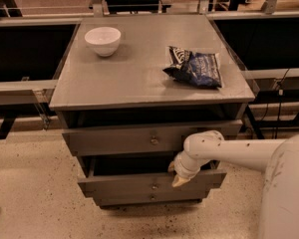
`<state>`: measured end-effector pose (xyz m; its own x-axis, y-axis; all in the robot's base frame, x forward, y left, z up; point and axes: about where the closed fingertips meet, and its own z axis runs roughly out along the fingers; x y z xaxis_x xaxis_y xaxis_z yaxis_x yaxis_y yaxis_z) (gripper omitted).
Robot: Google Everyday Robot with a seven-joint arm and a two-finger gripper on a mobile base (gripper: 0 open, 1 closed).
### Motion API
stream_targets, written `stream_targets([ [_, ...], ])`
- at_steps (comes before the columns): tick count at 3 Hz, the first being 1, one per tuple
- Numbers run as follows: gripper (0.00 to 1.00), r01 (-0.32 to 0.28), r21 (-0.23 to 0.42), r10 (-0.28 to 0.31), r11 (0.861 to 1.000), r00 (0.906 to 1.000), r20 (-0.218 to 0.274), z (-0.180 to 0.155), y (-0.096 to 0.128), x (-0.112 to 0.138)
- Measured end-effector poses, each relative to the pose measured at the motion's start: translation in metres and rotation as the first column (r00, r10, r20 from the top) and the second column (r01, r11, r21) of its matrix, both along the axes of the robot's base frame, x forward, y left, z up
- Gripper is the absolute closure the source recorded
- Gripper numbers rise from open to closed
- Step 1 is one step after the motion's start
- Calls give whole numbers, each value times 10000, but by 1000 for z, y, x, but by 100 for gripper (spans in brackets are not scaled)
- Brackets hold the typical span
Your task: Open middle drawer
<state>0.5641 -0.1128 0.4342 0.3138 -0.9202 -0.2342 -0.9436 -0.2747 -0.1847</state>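
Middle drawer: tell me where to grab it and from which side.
Take the small round knob at the centre of the middle drawer's flat front, coming from the front; it alone protrudes. The end effector sits at the front's top edge, right of the knob.
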Motion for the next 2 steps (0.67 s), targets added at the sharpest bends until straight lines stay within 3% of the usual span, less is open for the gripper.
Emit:
stream_targets([
  [1,12,0,0,0,10000,10000,0,0,0,0],
  [2,0,0,0,0,10000,10000,-1,0,0,0],
])
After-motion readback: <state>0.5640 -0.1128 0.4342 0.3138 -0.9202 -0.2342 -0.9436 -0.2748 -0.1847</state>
